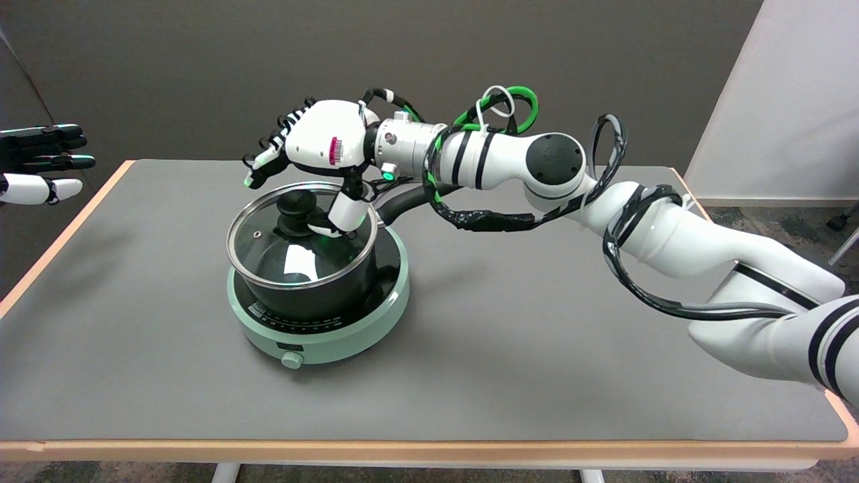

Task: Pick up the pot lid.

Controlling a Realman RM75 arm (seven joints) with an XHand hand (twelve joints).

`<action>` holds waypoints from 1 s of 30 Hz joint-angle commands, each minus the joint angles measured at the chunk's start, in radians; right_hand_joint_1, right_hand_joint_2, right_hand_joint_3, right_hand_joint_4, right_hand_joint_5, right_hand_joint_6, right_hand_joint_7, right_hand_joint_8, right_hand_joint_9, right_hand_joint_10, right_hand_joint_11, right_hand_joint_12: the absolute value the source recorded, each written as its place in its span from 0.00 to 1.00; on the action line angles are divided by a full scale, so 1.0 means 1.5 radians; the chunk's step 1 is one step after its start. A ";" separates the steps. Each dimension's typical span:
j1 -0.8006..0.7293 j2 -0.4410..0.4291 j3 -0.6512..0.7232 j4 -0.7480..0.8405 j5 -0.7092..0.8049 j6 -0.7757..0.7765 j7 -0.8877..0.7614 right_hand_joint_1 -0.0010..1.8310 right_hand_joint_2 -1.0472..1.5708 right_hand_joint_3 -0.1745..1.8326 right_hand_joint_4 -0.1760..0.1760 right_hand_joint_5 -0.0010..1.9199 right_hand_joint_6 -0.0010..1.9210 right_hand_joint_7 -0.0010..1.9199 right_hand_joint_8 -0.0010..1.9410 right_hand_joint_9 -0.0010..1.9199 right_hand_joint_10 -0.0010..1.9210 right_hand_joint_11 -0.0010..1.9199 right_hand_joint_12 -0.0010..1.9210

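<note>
Robot hand (315,151) hovers over the glass pot lid (302,235), fingers spread and holding nothing, thumb down beside the lid's black knob (296,206); lid sits on the pot (315,288) atop the green cooker (322,335).

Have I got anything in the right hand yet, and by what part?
Not that I can confirm. The right hand hovers over the pot lid, thumb down beside its black knob, other fingers spread; any contact can't be told.

Even, sharp; soft overhead shadows
</note>
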 commanded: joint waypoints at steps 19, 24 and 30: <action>-0.015 0.017 -0.002 0.048 0.004 0.013 0.002 0.50 0.60 0.57 0.99 0.29 0.14 0.35 0.11 0.34 0.22 0.22 0.43; -0.016 0.019 -0.002 0.046 0.004 0.013 0.002 0.50 0.60 0.57 0.99 0.29 0.14 0.36 0.11 0.35 0.22 0.23 0.44; -0.015 0.015 -0.002 0.030 0.004 0.013 0.002 0.49 0.61 0.56 1.00 0.31 0.16 0.37 0.12 0.36 0.23 0.23 0.43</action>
